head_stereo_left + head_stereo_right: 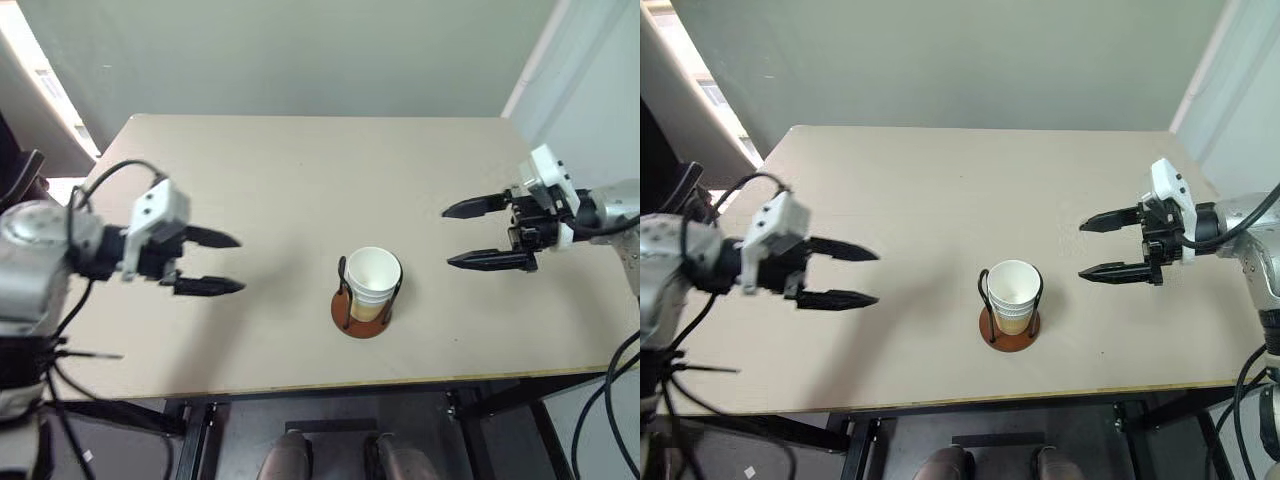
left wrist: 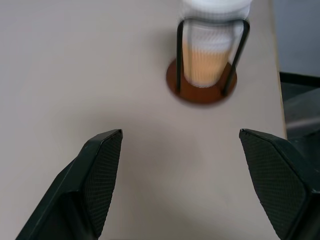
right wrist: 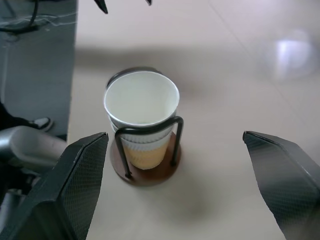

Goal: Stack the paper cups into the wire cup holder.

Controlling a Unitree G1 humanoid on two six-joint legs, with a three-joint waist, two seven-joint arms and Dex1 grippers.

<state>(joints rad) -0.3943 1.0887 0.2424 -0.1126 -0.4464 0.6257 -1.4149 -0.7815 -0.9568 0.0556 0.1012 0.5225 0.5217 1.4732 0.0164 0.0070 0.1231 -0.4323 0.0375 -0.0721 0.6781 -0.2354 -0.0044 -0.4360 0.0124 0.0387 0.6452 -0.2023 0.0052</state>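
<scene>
With the paper cups [image 1: 374, 283] nested in the wire cup holder [image 1: 361, 312], the left gripper [image 1: 222, 262] and right gripper [image 1: 470, 234], jaws apart and empty, should retreat without brushing the stack.

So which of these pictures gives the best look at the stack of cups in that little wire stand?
The right wrist view: the paper cups sit close, sharp and whole inside the wire cup holder, open mouth showing. The left wrist view cuts off and blurs the top rim. Both eye views show the stack small, from above.
</scene>
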